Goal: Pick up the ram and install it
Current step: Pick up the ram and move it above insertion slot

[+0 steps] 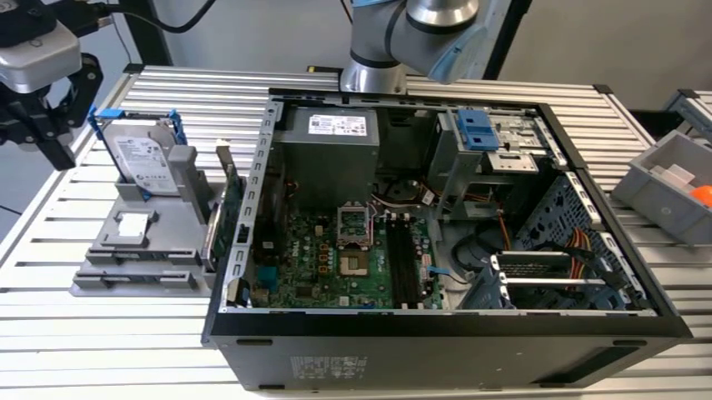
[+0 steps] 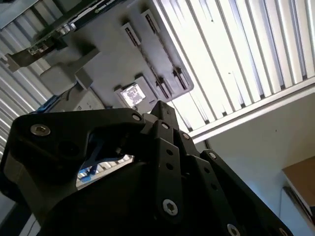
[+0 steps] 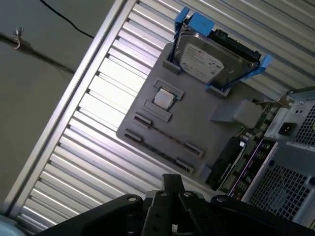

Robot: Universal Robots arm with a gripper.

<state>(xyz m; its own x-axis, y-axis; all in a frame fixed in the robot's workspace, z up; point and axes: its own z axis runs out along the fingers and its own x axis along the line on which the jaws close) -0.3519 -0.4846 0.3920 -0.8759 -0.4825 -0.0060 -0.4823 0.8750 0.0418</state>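
**Desk:** At the upper left of the exterior view, what hangs there?
**Photographer:** The gripper [image 1: 47, 142], its claw pressed together, above the gray fixture [image 1: 112, 279] beside the open computer case [image 1: 445, 350].
**Desk:** And the ram?
**Photographer:** The ram [image 3: 230, 162] stands on edge in the long slotted holders at the fixture's front, apart from the gripper.

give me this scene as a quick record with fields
gripper: raised, at the exterior view's left of the grey holder, apart from it
computer case: side open, motherboard exposed
long black slots: on the motherboard
hard drive: upright in the holder, blue frame
expansion card: on edge between holder and case
grey bin: exterior view's right, orange item inside
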